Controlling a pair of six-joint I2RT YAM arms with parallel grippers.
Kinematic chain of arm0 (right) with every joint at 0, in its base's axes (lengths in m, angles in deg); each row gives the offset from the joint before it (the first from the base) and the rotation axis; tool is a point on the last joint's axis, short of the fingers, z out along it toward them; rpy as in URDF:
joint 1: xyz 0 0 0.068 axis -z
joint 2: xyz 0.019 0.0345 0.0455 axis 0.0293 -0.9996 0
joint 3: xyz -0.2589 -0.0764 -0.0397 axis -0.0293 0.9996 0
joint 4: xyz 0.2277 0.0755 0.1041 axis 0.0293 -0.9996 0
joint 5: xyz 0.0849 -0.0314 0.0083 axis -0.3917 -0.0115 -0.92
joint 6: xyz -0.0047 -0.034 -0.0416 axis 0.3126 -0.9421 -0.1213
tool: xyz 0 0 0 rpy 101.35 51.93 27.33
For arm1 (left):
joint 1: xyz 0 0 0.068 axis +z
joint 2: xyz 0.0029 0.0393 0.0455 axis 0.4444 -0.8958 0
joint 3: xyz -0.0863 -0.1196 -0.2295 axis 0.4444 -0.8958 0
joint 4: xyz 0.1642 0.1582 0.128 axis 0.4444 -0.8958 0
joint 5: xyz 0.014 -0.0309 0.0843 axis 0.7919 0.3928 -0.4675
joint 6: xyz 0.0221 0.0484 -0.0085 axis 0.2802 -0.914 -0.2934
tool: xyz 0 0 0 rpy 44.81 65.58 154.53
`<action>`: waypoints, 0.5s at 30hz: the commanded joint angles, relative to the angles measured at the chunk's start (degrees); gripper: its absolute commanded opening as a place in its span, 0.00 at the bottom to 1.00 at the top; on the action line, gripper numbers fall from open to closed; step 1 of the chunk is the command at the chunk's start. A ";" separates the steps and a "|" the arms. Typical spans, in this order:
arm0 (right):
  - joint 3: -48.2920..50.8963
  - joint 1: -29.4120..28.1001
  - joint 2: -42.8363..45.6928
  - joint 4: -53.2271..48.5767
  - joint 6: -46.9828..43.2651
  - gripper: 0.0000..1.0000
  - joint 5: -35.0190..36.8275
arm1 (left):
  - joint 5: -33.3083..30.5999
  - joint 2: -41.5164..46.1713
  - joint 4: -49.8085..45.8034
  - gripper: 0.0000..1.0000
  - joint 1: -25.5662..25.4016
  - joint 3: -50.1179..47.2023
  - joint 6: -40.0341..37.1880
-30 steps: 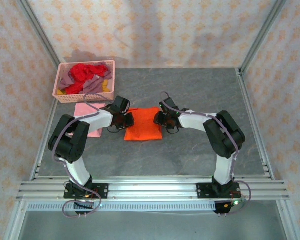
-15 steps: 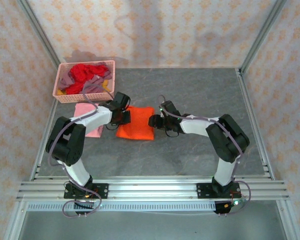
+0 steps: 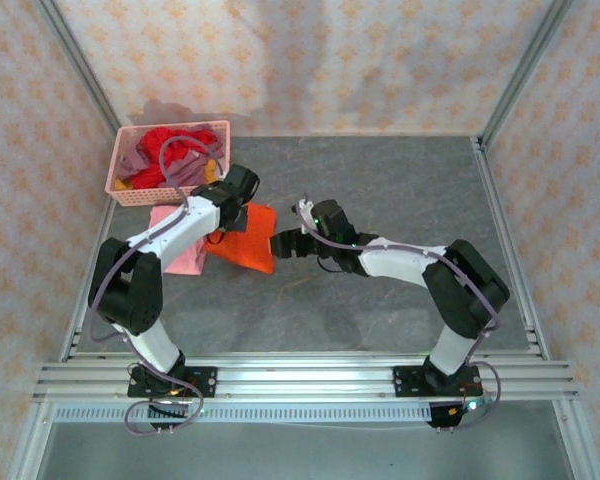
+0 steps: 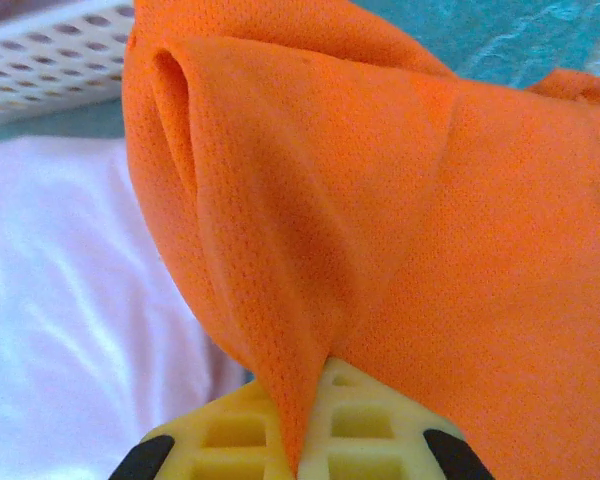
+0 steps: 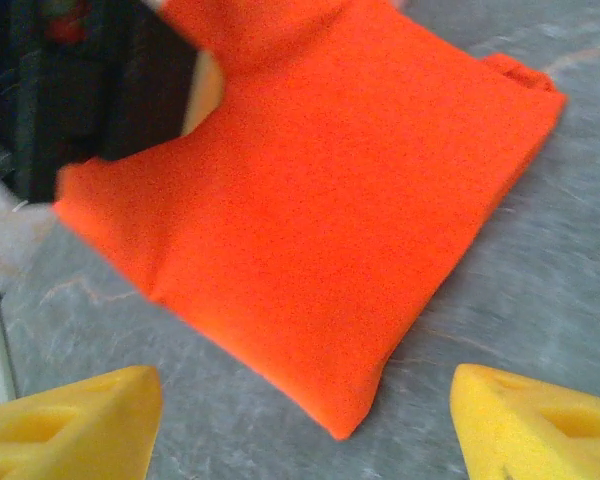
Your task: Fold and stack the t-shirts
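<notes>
Stacking is the step here, I'd say: the orange shirt (image 3: 248, 242) is already folded into a neat square and looks headed for the pink shirt (image 3: 180, 248), which lies flat at its 9 o'clock. The left gripper (image 4: 298, 440) is clamped on a pinch of orange cloth. From its wrist cam you can see the fabric squeezed between the yellow pads and hanging in a loose fold, with pink right behind it. From above, the orange square is tilted, raised on the side toward 11 o'clock, and its left edge meets the pink one's right edge. I can't tell whether it overlaps yet. The right gripper (image 5: 305, 420) sits at the shirt's 3 o'clock with its jaws spread wide and nothing in them, the near corner of the orange hanging in the air just ahead of it. My guess for the next move is to carry the orange toward 9 o'clock and lay it square on the pink without letting the fold flop open. One pinch point on soft cloth means the far side may drag or droop, so the free gripper could steady the trailing edge. The basket (image 3: 140, 190) at 10 o'clock holds the red, mauve and yellow shirts (image 3: 170, 150), all unfolded, so there's plenty left to do.
</notes>
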 commanded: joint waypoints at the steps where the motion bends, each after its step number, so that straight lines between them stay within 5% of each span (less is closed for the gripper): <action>1: 1.92 -3.37 2.92 5.87 -8.44 0.78 -1.18 | -8.04 1.58 -5.43 0.00 1.51 2.51 -4.38; 10: 2.58 -6.76 2.07 14.20 -11.83 0.79 -4.48 | -2.01 5.29 -6.95 0.00 8.61 1.94 -7.86; 15: 2.49 -6.84 1.65 14.23 -12.09 0.78 -5.27 | -4.65 5.98 -8.97 0.00 9.62 3.48 -9.58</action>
